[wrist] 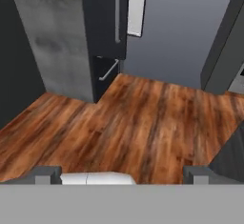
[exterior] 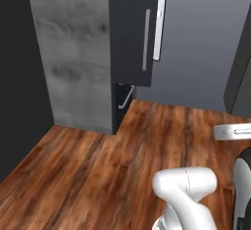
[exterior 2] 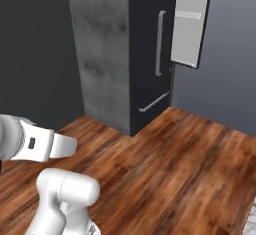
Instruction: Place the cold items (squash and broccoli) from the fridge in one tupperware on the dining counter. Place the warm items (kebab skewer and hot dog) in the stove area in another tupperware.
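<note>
Travelling over wooden floor (wrist: 143, 123) toward the fridge (exterior: 130, 33), door ajar, far left. Gripper (wrist: 122, 174) spread wide, empty. Squash and broccoli presumably inside, unseen. Next: drive closer, reach in.

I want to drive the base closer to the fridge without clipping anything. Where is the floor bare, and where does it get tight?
The wooden floor lies bare from the robot up to the grey side panel and the dark fridge door. It also runs bare to the blue-grey wall. It tightens at the fridge's corner, where the lower handle and the ajar upper door stick out. The open gripper holds nothing.
</note>
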### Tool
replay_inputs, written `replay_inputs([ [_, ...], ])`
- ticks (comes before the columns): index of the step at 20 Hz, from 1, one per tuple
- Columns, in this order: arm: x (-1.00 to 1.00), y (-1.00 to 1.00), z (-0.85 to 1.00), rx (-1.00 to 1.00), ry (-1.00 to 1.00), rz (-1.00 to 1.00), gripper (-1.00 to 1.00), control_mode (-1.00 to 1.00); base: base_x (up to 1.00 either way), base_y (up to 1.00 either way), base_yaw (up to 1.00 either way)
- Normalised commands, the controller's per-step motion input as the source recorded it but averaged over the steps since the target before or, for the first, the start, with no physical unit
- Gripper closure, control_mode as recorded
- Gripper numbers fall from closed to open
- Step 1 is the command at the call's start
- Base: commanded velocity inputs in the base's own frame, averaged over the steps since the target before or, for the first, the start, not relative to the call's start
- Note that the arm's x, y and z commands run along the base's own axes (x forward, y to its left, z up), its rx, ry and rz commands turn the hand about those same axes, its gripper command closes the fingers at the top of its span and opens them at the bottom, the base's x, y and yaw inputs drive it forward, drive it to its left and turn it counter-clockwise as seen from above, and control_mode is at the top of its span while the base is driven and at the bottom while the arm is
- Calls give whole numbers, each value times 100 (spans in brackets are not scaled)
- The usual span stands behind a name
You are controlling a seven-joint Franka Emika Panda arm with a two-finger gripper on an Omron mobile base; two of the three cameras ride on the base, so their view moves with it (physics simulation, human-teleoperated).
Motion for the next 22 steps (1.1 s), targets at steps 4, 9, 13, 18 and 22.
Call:
replay_inputs([
  [4, 0, 0, 0, 0, 0, 0, -100, 100, 100, -52, -4],
  [9, 0, 0, 0, 0, 0, 0, -100, 100, 100, -53, 0],
  [13, 0, 0, 0, 0, 0, 0, -100, 100, 100, -63, 0],
  [18, 0, 0, 0, 0, 0, 0, -100, 100, 100, -65, 0],
  [22, 0, 0, 0, 0, 0, 0, -100, 100, 100, -67, 0],
])
